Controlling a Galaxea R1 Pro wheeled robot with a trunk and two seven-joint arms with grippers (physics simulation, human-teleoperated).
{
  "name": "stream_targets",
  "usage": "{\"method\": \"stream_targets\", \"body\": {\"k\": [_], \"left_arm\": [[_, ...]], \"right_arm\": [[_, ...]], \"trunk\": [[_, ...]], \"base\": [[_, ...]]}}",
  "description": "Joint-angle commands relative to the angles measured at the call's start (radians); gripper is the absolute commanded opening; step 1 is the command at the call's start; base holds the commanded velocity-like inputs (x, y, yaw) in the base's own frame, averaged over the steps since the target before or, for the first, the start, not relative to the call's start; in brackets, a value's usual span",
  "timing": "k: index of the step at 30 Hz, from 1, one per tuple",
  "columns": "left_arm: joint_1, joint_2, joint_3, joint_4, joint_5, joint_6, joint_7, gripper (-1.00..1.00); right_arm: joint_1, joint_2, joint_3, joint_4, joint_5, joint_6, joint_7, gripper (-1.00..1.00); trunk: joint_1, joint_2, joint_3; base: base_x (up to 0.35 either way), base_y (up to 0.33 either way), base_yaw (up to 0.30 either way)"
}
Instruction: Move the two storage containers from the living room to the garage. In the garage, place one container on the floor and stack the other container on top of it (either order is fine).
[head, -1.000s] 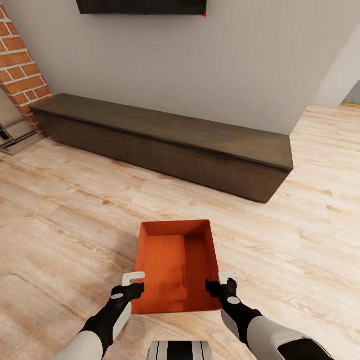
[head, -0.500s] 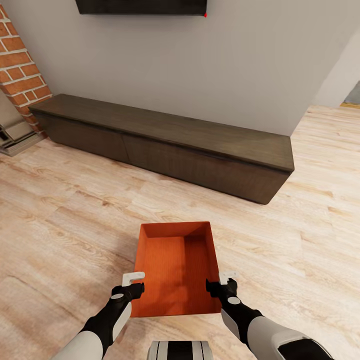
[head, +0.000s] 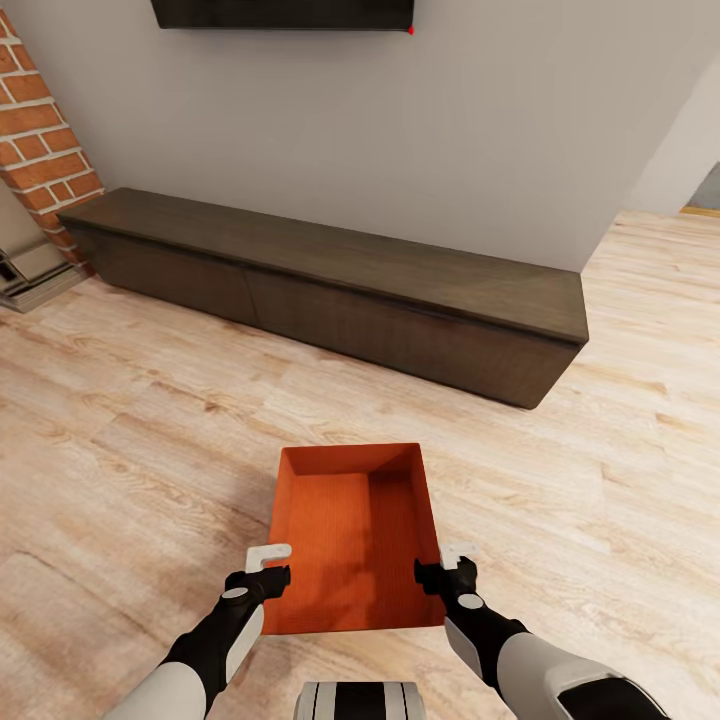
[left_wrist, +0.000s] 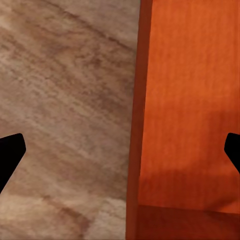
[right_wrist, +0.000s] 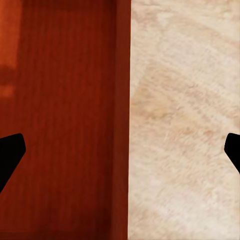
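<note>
One orange-red storage container (head: 350, 535) sits open-topped on the light wood floor of the living room, just in front of me. My left gripper (head: 268, 567) is open and straddles the container's left wall (left_wrist: 140, 125), one finger outside over the floor and one inside. My right gripper (head: 446, 566) is open the same way across the right wall (right_wrist: 122, 125). In both wrist views the dark fingertips (left_wrist: 10, 155) (right_wrist: 10, 155) stand far apart and clear of the wall. The garage is out of view.
A long low dark bench (head: 330, 280) runs along the white wall ahead, under a black TV (head: 285, 12). A red brick fireplace (head: 40, 130) stands at far left. Wood floor (head: 600, 450) opens to the right toward a doorway.
A second ago the container shifted slightly nearer to me in the head view, and a shadow inside it faded. Both grippers have barely moved and stay open.
</note>
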Motion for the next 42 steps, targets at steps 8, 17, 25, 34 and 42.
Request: {"method": "stream_targets", "body": {"k": [8, 17, 25, 34, 42], "left_arm": [[0.0, -0.001, -0.002, -0.004, 0.007, 0.005, 0.003, 1.0], [0.0, 0.0, -0.069, 0.003, 0.007, 0.007, 0.002, 1.0], [0.0, 0.001, -0.144, 0.005, 0.011, 0.004, 0.002, 1.0], [0.0, 0.002, -0.14, 0.003, 0.018, 0.004, 0.002, 1.0], [0.0, 0.004, -0.137, 0.003, 0.021, 0.005, 0.005, 1.0]], "right_arm": [[0.0, 0.0, 0.008, 0.001, -0.003, -0.001, -0.006, 1.0], [-0.001, 0.0, 0.008, 0.001, -0.003, -0.002, -0.006, 1.0], [0.0, 0.0, 0.008, 0.001, -0.003, -0.002, -0.006, 1.0], [-0.001, 0.0, 0.008, 0.002, -0.003, -0.002, -0.006, 1.0], [0.0, 0.0, 0.009, 0.001, -0.003, -0.002, -0.006, 1.0]], "trunk": [[0.0, 0.0, -0.001], [0.0, 0.0, -0.001], [0.0, 0.0, -0.001], [0.0, 0.0, -0.001], [0.0, 0.0, -0.001]], "base": [[0.0, 0.0, 0.0], [0.0, 0.0, 0.0], [0.0, 0.0, 0.0], [0.0, 0.0, 0.0], [0.0, 0.0, 0.0]]}}
